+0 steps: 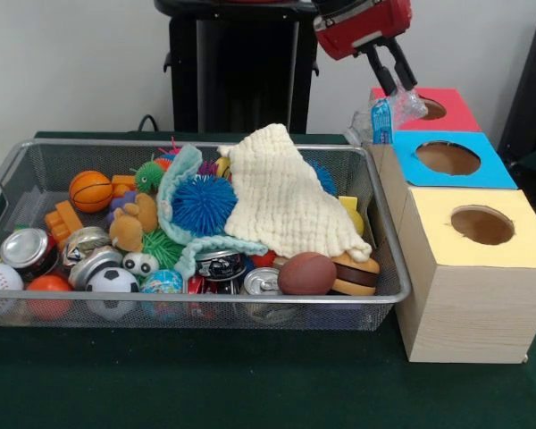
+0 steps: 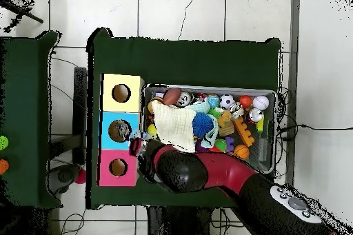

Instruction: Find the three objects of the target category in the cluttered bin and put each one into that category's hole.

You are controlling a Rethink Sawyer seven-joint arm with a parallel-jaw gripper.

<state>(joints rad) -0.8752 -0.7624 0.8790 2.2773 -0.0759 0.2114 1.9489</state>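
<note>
Hand (image 1: 397,85) hangs above the red-topped box (image 1: 454,109), its two dark fingers (image 1: 381,70) closed narrow on a clear crumpled plastic bottle with a blue label (image 1: 386,116); the bottle's lower end hangs just left of the boxes, by the bin's back right corner. The arm above the hand is cut off at the frame's top edge. From overhead the arm (image 2: 227,177) covers the hand and most of the bottle, so the grip cannot be read there; the red box's top (image 2: 117,168), the blue one and the yellow one show beside it. The yellow-topped box (image 1: 482,225) stands nearest the camera in the front view, hole empty as far as can be seen. Wire bin (image 1: 36,161) on the green counter (image 1: 250,384) is full: a cream knitted cloth (image 1: 281,192) drapes over the middle and hides whatever lies under it. Around it show a blue spiky ball (image 1: 204,204), small basketball (image 1: 91,190), soccer ball (image 1: 113,284), baseball (image 1: 0,279) partly cut by the mesh, brown football (image 1: 306,273), and several cans (image 1: 29,248), some half buried. Items deep in the pile are too tangled to make out.
</note>
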